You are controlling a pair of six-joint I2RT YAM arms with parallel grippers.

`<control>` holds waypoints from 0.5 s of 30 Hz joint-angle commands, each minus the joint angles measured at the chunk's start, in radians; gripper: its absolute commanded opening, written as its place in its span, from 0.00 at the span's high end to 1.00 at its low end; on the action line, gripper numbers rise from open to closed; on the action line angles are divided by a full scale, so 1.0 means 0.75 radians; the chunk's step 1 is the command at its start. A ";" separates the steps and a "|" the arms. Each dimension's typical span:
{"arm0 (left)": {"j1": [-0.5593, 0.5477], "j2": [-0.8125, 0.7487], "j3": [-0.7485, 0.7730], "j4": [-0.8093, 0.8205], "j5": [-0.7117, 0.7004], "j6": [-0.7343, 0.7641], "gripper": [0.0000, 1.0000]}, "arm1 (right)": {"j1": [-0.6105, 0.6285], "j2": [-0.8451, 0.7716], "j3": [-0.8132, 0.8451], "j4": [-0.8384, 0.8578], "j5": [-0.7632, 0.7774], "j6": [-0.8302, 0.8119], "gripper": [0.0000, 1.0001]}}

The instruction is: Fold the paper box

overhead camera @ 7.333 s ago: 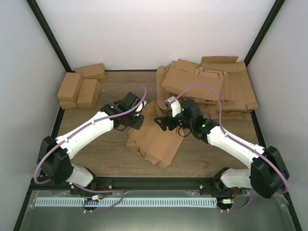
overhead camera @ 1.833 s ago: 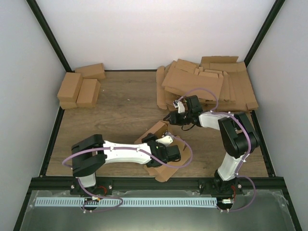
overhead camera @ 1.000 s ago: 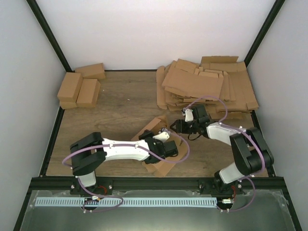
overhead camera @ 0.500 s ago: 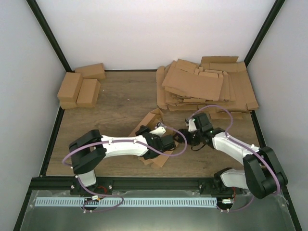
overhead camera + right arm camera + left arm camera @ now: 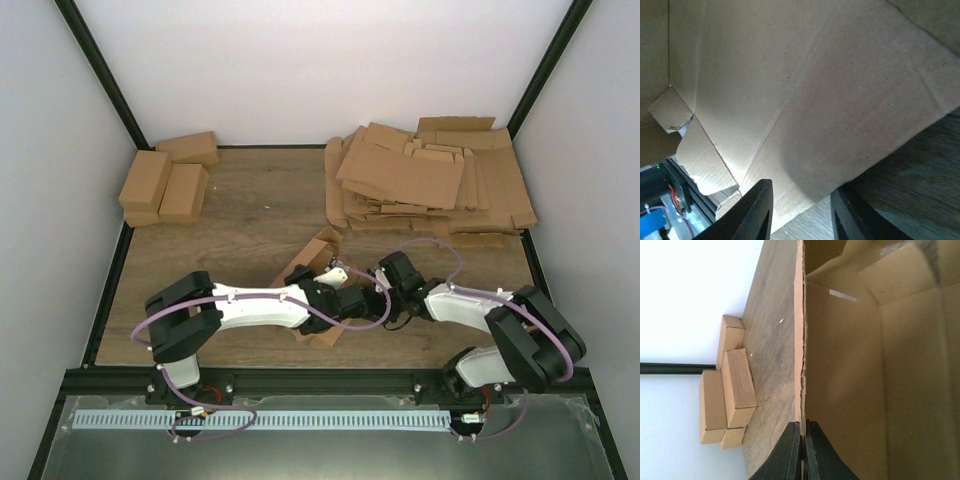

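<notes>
Item: paper box (image 5: 312, 262), plain brown cardboard, partly formed, with flaps loose; located on the wooden table (image 5: 250, 210) near its front edge, about midway across, between the 2 arms. Left gripper (image 5: 352, 303): in the left wrist view the 2 black fingers (image 5: 792, 450) are clenched on the raw edge of 1 upright wall of the box (image 5: 850, 365), the open interior lying to one side. Right gripper (image 5: 383, 297): close beside the left one, at the box's right side; in the right wrist view its fingers (image 5: 757, 210) stand apart, released, with a creased panel of the box (image 5: 790, 90) facing them and nothing pinched. Also present: heap of flat cardboard sheets (image 5: 420, 180), back right; cluster of small closed cartons (image 5: 165, 180), back left, also seen from the left wrist (image 5: 732, 390).
</notes>
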 commanded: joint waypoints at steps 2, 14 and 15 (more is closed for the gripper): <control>-0.042 -0.008 -0.008 0.059 0.082 0.039 0.96 | 0.030 0.081 0.048 0.087 0.014 0.042 0.68; -0.040 0.021 -0.024 0.060 0.013 0.017 0.96 | 0.031 -0.148 0.121 -0.149 0.291 -0.161 0.52; -0.038 0.019 -0.023 0.059 0.006 0.015 0.96 | 0.029 -0.164 0.141 -0.170 0.339 -0.185 0.51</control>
